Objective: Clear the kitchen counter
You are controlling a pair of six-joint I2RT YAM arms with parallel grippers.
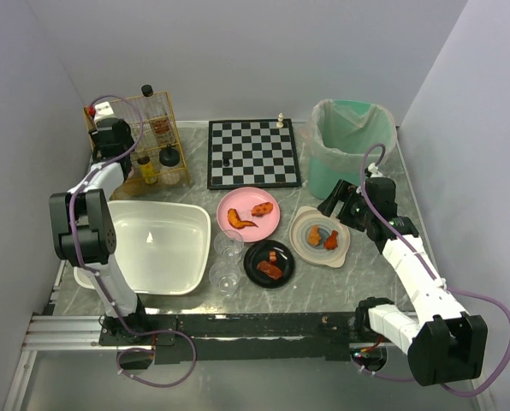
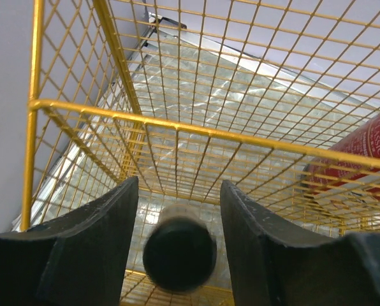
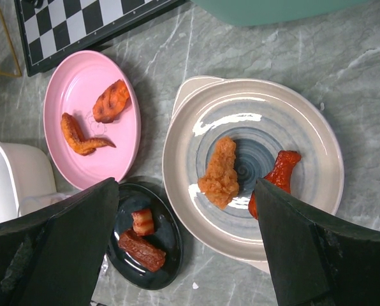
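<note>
Showing the counter point(image 1: 366, 295), grey veined marble that runs from the arm bases to the back wall and carries objects across its whole width. At far left, the left gripper point(image 2: 178, 204) reaches into the gold wire rack point(image 2: 177, 131) with its jaws parted. A dark round cap point(image 2: 179, 255) sits centred in the gap, end-on and blurred, with a sliver of space on either side, so the fingers appear clear of it. Judged from that end-on view, the bottle's long axis runs along the wrist camera's line of sight, and closing on the cap should need little sideways correction. Room is tight here: wire walls stand close on both sides and a red-labelled bottle point(image 2: 368, 143) is to the right. The white tub point(image 1: 199, 214) lies beside the left arm, with two glasses point(image 1: 228, 244) just off its right edge. Next come the pink plate point(image 1: 242, 201) and black plate point(image 1: 253, 257), both holding food, with the chessboard point(image 1: 253, 152) behind them. The striped plate point(image 3: 292, 127) carries a breaded piece point(image 3: 220, 173) and a red piece point(image 3: 279, 172). It appears between the widely spread jaws of the right gripper point(image 3: 185, 191), which holds nothing. The right arm is the nearer one to all three plates. The green bin point(image 1: 349, 141) stands just behind, leaving bare marble only near the front and right edges.
</note>
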